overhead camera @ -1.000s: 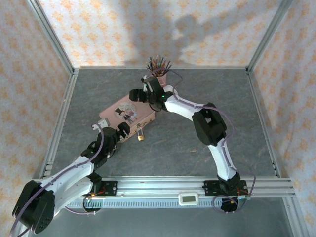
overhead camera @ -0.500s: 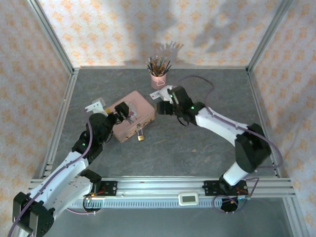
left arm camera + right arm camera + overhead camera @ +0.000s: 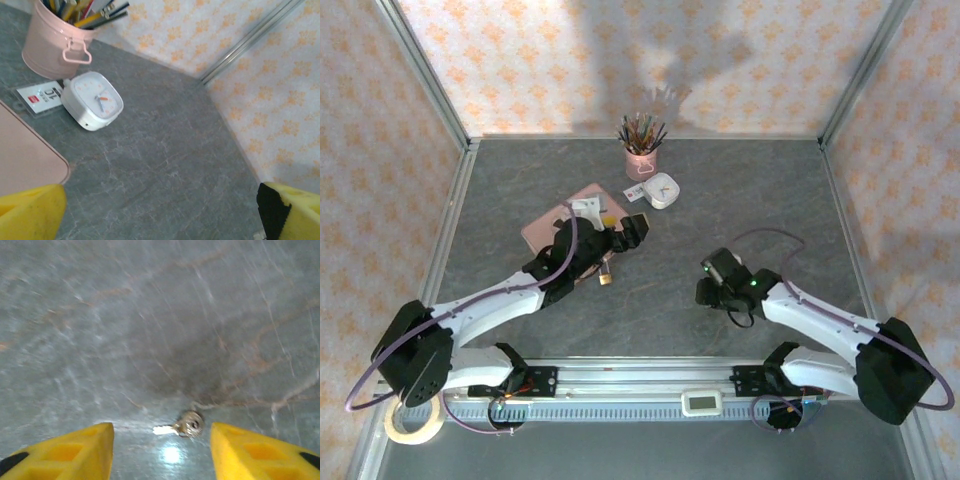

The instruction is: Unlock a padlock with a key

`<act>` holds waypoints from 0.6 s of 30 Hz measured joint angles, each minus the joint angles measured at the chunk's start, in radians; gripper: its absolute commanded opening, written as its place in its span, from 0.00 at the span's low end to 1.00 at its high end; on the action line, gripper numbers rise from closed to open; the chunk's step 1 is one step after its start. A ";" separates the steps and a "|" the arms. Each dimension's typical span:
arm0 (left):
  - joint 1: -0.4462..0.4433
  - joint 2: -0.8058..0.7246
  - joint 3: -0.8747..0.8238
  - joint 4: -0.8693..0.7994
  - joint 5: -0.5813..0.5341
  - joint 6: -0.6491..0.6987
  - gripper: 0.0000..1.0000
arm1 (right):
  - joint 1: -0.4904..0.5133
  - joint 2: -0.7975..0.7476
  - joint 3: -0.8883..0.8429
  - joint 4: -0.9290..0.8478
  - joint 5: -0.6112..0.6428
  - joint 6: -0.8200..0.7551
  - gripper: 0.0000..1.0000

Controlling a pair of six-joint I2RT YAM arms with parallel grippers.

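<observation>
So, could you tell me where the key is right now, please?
In the right wrist view the key lies flat on the grey tabletop, between the right claw's yellow fingers, touching neither.

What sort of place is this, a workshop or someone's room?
Probably a robot test booth, not a room: two white-and-black arms bolted to a silver metal rail, orange-patterned wall panels in metal framing, and props like a pink pencil bucket on the grey tabletop.

Walls (image 3: 570,60): cream paper with an orange floral print, on three sides. Aluminium posts (image 3: 425,75) at the back corners, aluminium rail (image 3: 640,378) along the near edge. Grey marbled tabletop (image 3: 750,200). Soft shadows (image 3: 710,60) on the back wall, so the light is probably in front.
</observation>
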 measured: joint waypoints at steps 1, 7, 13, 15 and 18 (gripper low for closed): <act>-0.008 0.011 0.000 0.006 0.001 -0.004 0.99 | 0.003 0.001 -0.013 -0.004 0.003 0.021 0.48; -0.025 0.019 -0.001 0.021 0.001 -0.008 0.99 | 0.006 0.023 -0.027 0.000 0.027 0.099 0.41; -0.025 -0.012 -0.032 0.021 -0.026 -0.007 0.99 | 0.006 0.056 -0.050 0.067 0.027 0.140 0.37; -0.025 -0.017 -0.035 0.021 -0.035 -0.007 0.99 | 0.006 0.063 -0.066 0.092 0.026 0.149 0.31; -0.025 -0.017 -0.035 0.021 -0.040 -0.006 0.99 | 0.007 0.077 -0.082 0.110 0.035 0.163 0.19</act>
